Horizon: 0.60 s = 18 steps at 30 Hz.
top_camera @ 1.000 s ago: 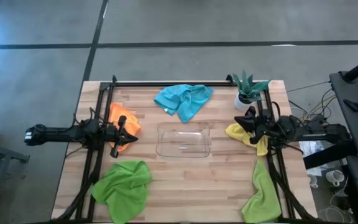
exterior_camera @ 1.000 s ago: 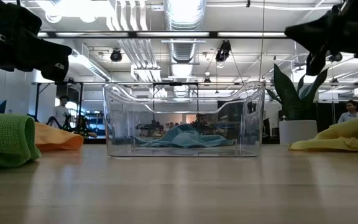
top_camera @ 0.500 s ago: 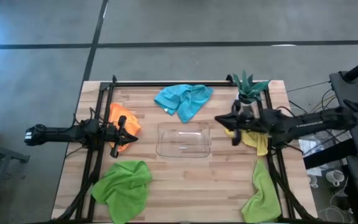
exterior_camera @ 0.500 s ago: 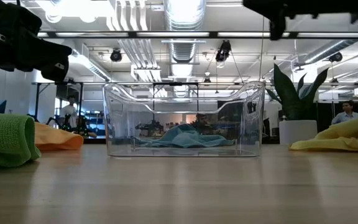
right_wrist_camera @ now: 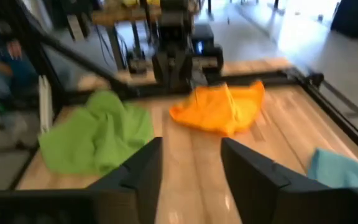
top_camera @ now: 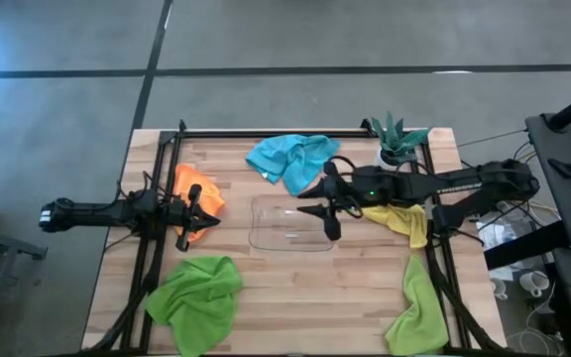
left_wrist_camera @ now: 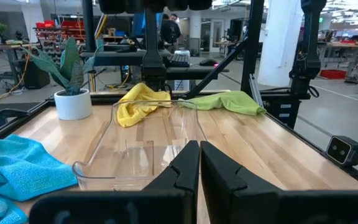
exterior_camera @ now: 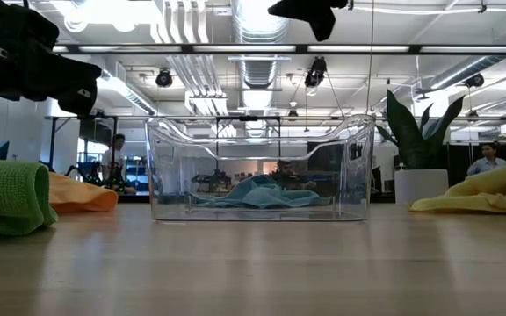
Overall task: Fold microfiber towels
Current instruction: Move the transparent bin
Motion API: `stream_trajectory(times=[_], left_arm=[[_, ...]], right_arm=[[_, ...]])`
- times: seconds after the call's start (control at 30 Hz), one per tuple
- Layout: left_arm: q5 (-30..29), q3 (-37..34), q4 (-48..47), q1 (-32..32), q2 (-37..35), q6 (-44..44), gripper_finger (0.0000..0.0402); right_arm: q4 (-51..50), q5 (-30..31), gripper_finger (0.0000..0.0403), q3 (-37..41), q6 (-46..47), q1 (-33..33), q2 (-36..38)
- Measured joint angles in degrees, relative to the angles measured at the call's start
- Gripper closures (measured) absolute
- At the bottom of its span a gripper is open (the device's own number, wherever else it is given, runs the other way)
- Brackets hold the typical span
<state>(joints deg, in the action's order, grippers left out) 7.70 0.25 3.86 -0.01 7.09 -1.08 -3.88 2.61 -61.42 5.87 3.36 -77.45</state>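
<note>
Wooden table (top_camera: 285, 278) carries five towels: two lime green towels (top_camera: 198, 300) (top_camera: 416, 309) at the near corners, a teal towel (top_camera: 293, 159) at the far edge, an orange towel (top_camera: 198, 193) on the left and a yellow towel (top_camera: 401, 220) on the right, round a clear tray (top_camera: 290, 225). We find the right gripper (top_camera: 317, 206), a second ago clenched over the yellow towel, has reached across to the tray with fingers (right_wrist_camera: 138, 171) now spread and empty. The left gripper (top_camera: 192, 210) stays clenched by the orange towel. The high view and the right wrist view show those parted fingers; only the low view shows a person (exterior_camera: 490, 158) beyond the plant (top_camera: 397, 141).
</note>
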Motion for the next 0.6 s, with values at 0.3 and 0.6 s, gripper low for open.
stream_trajectory(times=[0.3,0.6], left_arm=[[0.0,0.0,0.0,0.0,-0.1,0.0,0.0402],[0.0,0.0,0.1,0.0,0.0,0.0,0.0402]], right_arm=[[-23.5,6.7,0.0161,-5.9,2.3,-2.3,3.8],[-16.9,5.4,0.0147,0.8,4.2,-1.1,7.0]])
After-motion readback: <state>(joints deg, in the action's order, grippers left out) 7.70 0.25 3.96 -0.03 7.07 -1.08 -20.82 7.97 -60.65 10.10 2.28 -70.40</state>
